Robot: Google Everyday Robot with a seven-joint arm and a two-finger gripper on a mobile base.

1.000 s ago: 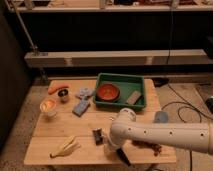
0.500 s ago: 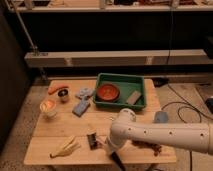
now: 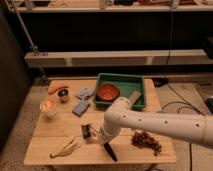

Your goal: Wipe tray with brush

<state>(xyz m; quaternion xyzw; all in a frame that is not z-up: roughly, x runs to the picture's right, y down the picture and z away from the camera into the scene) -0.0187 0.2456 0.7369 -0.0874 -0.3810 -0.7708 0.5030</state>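
**While clenched on the brush, in front of the tray**

Since the green tray (image 3: 127,84) sits at the back of the table (image 3: 55,127) holding a red bowl (image 3: 107,92), my gripper (image 3: 100,136) is well in front of it, fingers clamped on the brush (image 3: 110,152).

Dim light, shadowed gripper (image 3: 99,135) above tabletop (image 3: 47,147)

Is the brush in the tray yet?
No, the brush is held above the front part of the table, in the gripper, well apart from the tray.
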